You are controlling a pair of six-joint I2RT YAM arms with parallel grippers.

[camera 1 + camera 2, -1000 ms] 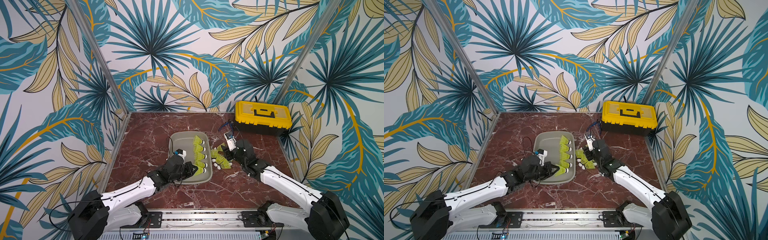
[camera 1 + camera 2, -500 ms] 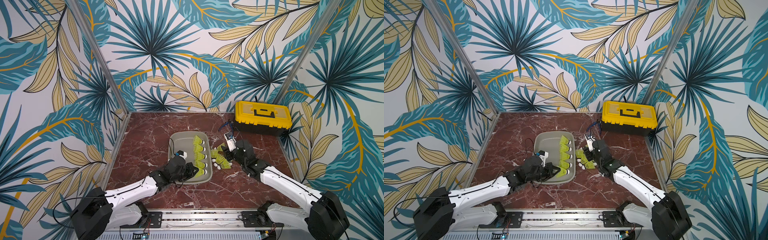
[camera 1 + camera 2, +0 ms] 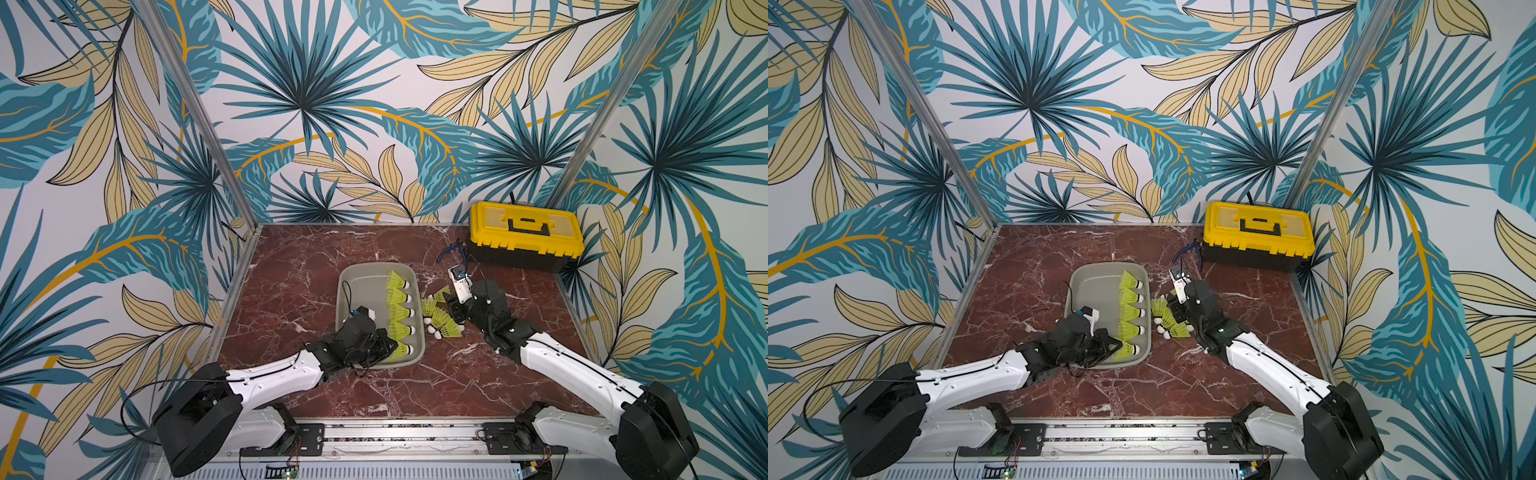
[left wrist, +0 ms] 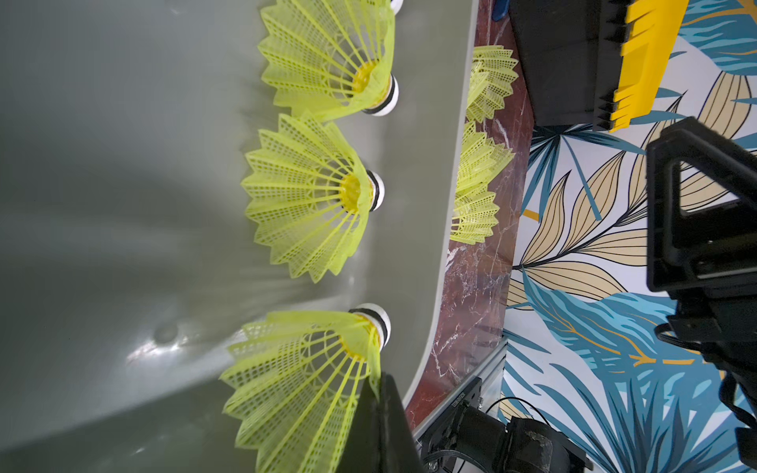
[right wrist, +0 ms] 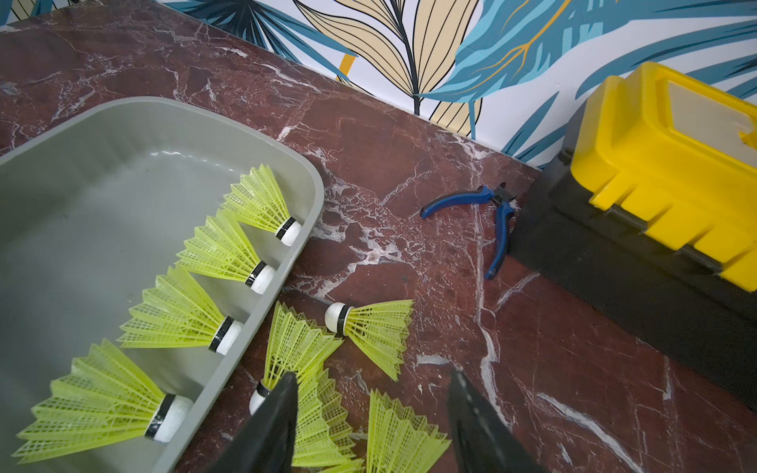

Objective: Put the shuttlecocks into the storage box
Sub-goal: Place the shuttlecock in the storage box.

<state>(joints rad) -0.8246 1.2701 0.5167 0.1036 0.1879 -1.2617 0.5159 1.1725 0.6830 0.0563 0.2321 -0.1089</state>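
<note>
The grey storage box [image 3: 360, 286] [image 3: 1090, 286] lies mid-table with several yellow-green shuttlecocks [image 3: 400, 312] [image 3: 1130, 312] in a row along its right wall, white tips toward the wall. My left gripper [image 3: 388, 347] [image 4: 381, 393] is shut on the skirt edge of the nearest shuttlecock [image 3: 402, 351] [image 4: 303, 368], low in the box's near right corner. More shuttlecocks [image 3: 441, 321] [image 5: 379, 331] lie in a pile on the marble just right of the box. My right gripper [image 3: 451, 309] [image 5: 372, 376] hangs open over that pile, holding nothing.
A yellow-lidded black toolbox [image 3: 525, 235] [image 5: 655, 172] stands at the back right corner. Blue pliers [image 3: 453, 251] [image 5: 493, 213] lie just left of it. Patterned walls close in the table on three sides; a metal rail [image 3: 395, 432] runs along the front.
My left arm has shifted slightly toward the box's near end, still gripping its shuttlecock. The right arm and the pile have not moved.
</note>
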